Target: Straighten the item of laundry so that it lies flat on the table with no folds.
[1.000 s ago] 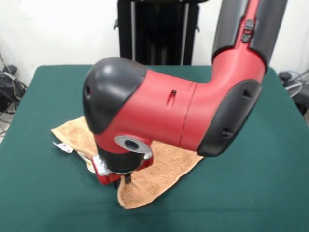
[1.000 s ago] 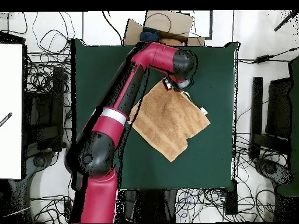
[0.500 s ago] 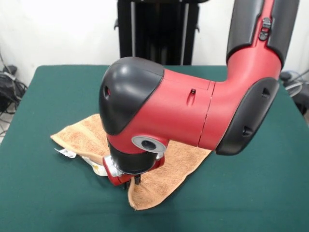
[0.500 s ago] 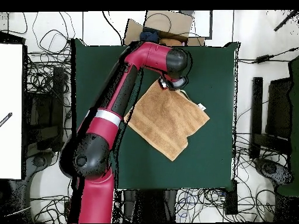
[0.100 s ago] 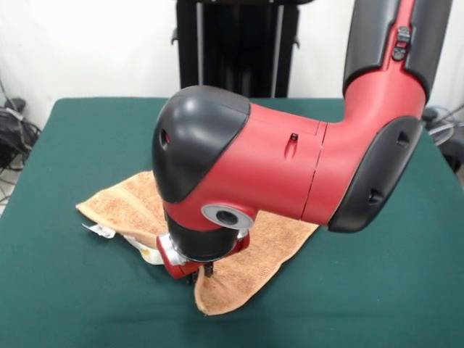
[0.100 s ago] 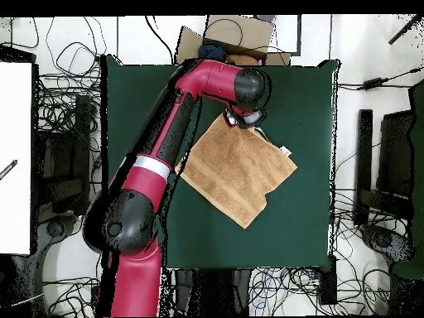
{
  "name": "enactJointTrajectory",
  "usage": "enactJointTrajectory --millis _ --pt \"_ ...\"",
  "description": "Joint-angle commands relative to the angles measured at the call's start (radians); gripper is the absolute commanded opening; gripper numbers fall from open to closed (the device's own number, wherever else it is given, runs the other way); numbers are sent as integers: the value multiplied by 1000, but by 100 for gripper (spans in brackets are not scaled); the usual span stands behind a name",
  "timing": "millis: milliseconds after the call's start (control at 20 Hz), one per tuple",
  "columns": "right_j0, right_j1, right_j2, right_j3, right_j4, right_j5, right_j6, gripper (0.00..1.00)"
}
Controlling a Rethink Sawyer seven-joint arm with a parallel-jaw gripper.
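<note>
- The light orange-tan terry-cloth towel (image 5: 254,254) lies on the dark green felt surface (image 5: 72,145), turned like a diamond, one corner pointing toward the near edge in the front view.
- A small white tag (image 5: 98,230) sticks out at its left edge.
- The red and black arm (image 5: 290,174) bends at a large elbow and drops its wrist straight down over the towel's near-left edge.
- The gripper (image 5: 199,272) meets the cloth there; whether the jaws are wide or pinched cannot be told.
</note>
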Motion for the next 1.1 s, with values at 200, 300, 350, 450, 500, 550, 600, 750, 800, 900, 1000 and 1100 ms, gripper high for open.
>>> enactJointTrajectory --millis 200,300,350,450,500,550,600,750,800,900,1000,1100 --pt "31 -19 -25 -19 -10 -78 182 0" --pt "32 -19 -28 -22 -15 -84 183 0" --pt "33 -19 -28 -24 -16 -91 185 0" --pt "35 -21 -21 -27 -17 -110 183 0" --pt "35 -24 -18 -32 -16 -122 190 0" --pt "36 -28 -12 -35 -11 -131 191 0" --pt "36 -32 -7 -42 -5 -143 201 0" --pt "42 -36 -3 -45 0 -153 202 0" --pt "46 -38 -1 -45 3 -156 199 0" --pt "52 -40 1 -48 4 -162 188 0" --pt "57 -42 2 -55 7 -171 187 0" --pt "62 -42 0 -61 7 -173 183 0"
